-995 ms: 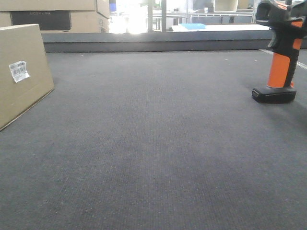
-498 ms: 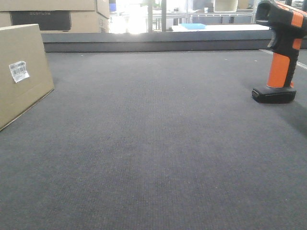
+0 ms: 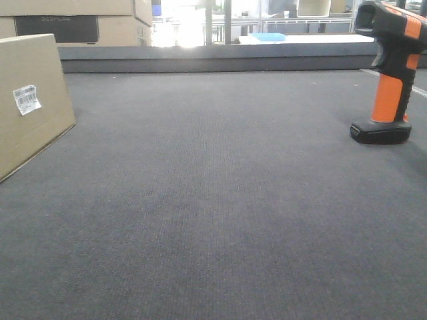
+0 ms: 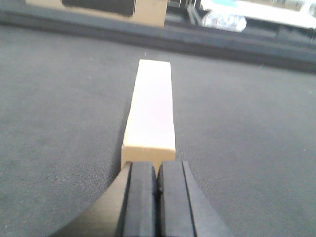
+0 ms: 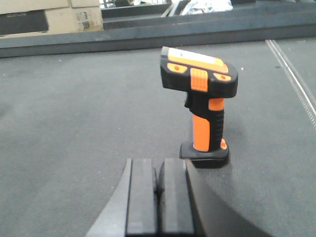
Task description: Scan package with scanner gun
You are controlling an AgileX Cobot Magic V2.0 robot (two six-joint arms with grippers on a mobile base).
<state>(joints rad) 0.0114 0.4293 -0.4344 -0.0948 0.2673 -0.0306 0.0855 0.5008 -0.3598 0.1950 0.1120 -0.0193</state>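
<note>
- Package and scanner gun are seen well apart in the front-facing view: the tan box is stood on edge at the left of the dark felt-covered bench, its white barcode label turned toward the middle; the scanner is stood upright on its black base at the far right. Larger printed cardboard boxes are stacked behind. No gripper is shown here.
- Left wrist view: the package is viewed edge-on just ahead of the left gripper, whose pads are pressed together, holding nothing. The box is judged light and stiff; its two broad faces should be pinched.
- Right wrist view: the scanner gun stands near the right gripper, likewise closed and empty. Its ribbed orange handle is judged the firm, grippy place to be taken; toppling is a risk.
</note>
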